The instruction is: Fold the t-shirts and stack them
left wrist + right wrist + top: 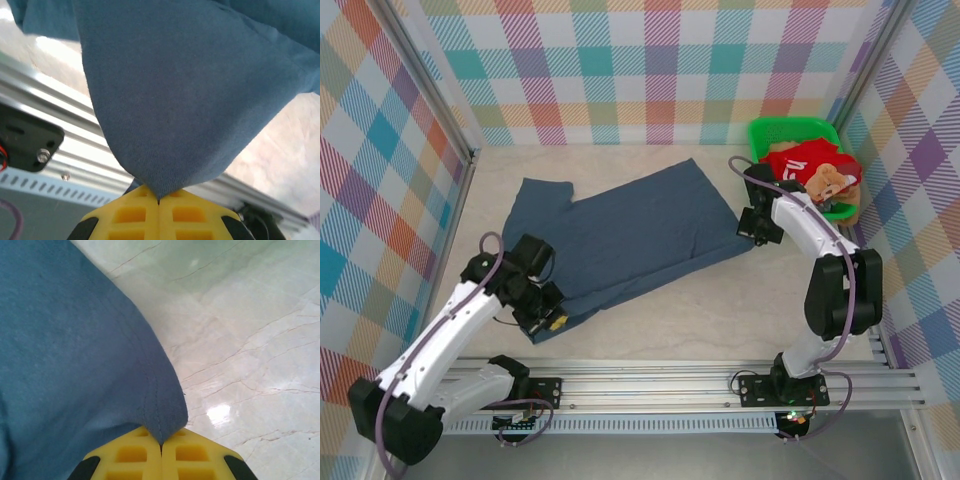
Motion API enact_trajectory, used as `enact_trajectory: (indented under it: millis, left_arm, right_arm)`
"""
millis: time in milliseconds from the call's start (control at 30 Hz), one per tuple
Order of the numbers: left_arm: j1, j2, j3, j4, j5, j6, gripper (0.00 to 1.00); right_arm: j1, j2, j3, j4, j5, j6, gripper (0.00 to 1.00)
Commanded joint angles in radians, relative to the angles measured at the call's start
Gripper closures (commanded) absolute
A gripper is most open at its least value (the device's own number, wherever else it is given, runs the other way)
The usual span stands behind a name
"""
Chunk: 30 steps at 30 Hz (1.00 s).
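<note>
Centre of top view: slate-blue t-shirt (630, 240) lies spread on the table (720, 310), long axis lower left to upper right. Left gripper (545, 318) sits at its lower-left corner, right gripper (756, 226) at its right corner. Green basket (790, 128), upper right, holds red t-shirt (805, 160).

Left wrist: jaws closed, pinching a shirt corner.

Right wrist: jaws closed on a hem corner, cloth running left.

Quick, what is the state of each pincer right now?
Left pincer: closed on a corner of the blue t-shirt.
Right pincer: closed on the same shirt's hem.
</note>
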Motion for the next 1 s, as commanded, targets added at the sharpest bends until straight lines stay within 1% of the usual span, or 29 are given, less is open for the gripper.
enact_trajectory:
  millis: [0, 100, 133, 200, 267, 300, 367, 433, 533, 633, 700, 800, 900, 967]
  left_arm:
    - [-0.012, -0.1, -0.013, -0.036, 0.163, -0.002, 1.0]
    - [-0.017, -0.172, -0.068, 0.077, 0.298, -0.056, 1.0]
    - [-0.017, -0.186, -0.094, 0.078, 0.322, -0.06, 1.0]
    - [-0.021, -0.188, -0.148, 0.059, 0.319, -0.062, 1.0]
    - [-0.023, -0.165, -0.203, 0.073, 0.267, -0.071, 1.0]
    - [-0.023, -0.146, -0.241, 0.109, 0.237, -0.088, 1.0]
    - [-0.023, -0.097, -0.294, 0.197, 0.164, -0.135, 1.0]
    - [-0.022, -0.032, -0.321, 0.333, 0.096, -0.182, 1.0]
    - [-0.02, 0.098, -0.286, 0.381, -0.055, -0.183, 1.0]
    - [-0.014, 0.233, -0.239, 0.382, -0.203, -0.176, 1.0]
    - [-0.005, 0.309, -0.209, 0.374, -0.293, -0.193, 1.0]
    - [0.041, 0.446, -0.186, 0.418, -0.356, -0.216, 1.0]
    - [0.114, 0.621, -0.109, 0.447, -0.402, -0.157, 1.0]
    - [0.17, 0.736, -0.034, 0.457, -0.405, -0.094, 1.0]
  right_arm:
    - [-0.017, -0.045, -0.027, 0.002, 0.052, -0.008, 1.0]
    - [-0.031, -0.075, -0.056, 0.008, 0.059, -0.009, 1.0]
    - [-0.035, -0.082, -0.066, 0.011, 0.056, -0.009, 1.0]
    - [-0.035, -0.086, -0.086, 0.02, 0.033, -0.01, 1.0]
    - [-0.035, -0.077, -0.103, 0.028, -0.013, -0.004, 1.0]
    - [-0.033, -0.066, -0.104, 0.021, -0.031, 0.003, 1.0]
    - [-0.032, -0.045, -0.108, 0.012, -0.052, 0.013, 1.0]
    - [-0.032, -0.013, -0.102, -0.001, -0.066, 0.006, 1.0]
    - [-0.031, 0.054, -0.067, -0.018, -0.098, -0.016, 1.0]
    - [-0.026, 0.135, -0.025, -0.004, -0.203, -0.04, 1.0]
    - [-0.004, 0.211, 0.033, -0.037, -0.241, -0.042, 1.0]
    - [0.026, 0.289, 0.103, -0.059, -0.294, -0.032, 1.0]
    - [0.04, 0.355, 0.172, -0.085, -0.32, -0.011, 1.0]
    - [0.045, 0.407, 0.227, -0.107, -0.336, -0.002, 1.0]
